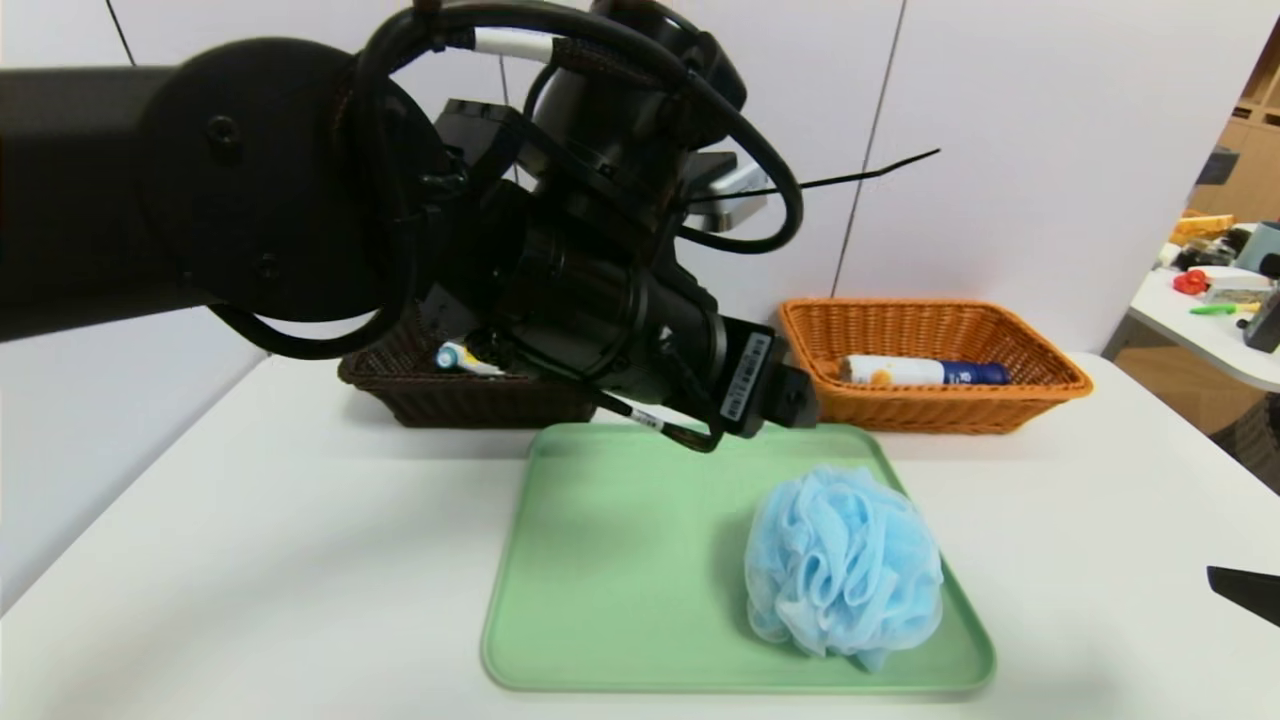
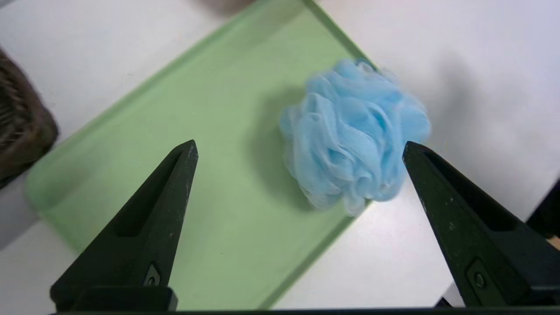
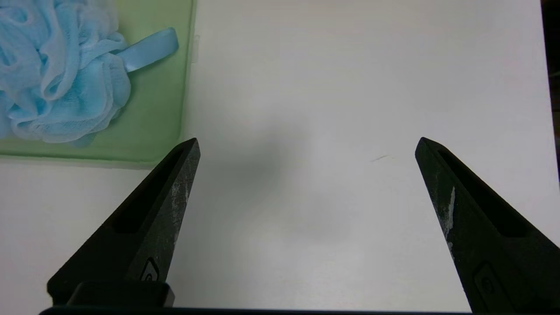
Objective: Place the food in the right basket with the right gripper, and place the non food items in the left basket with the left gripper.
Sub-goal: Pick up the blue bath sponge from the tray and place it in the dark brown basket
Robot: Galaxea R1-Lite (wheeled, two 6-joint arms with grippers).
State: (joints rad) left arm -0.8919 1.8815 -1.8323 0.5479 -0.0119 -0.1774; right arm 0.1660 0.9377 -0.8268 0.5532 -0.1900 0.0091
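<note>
We see the blue pouf (image 1: 842,566) sitting on the green tray (image 1: 620,560), near the tray's right edge and toward its front corner. From the left wrist view the pouf (image 2: 354,135) lies below and ahead of the left pincer (image 2: 299,148), closer to 1 of its 2 fingers (image 2: 455,218) than to the other, and not touched by either. The left pincer is released, its fingers spread wide, hanging in the air above the tray (image 2: 210,131).

In the head view the left arm (image 1: 560,270) reaches across from the left and covers much of the dark brown basket (image 1: 450,395) behind it. Inside that basket we can make out a small white-and-blue object (image 1: 462,357) showing past the arm; what else it is we cannot tell.

The blue-and-white container (image 1: 925,372) lies on its side in the orange basket (image 1: 1040,385), well behind the tray and to the right of the left pincer.

The right pincer (image 3: 306,148) is also released, fingers (image 3: 157,218) wide apart, hovering over the bare white table (image 3: 328,87). The pouf (image 3: 57,78) and its ribbon loop (image 3: 151,46) lie off to 1 side of it, on the tray's corner (image 3: 162,131). In the head view only a dark tip (image 1: 1245,590) of that arm shows at the right edge.
</note>
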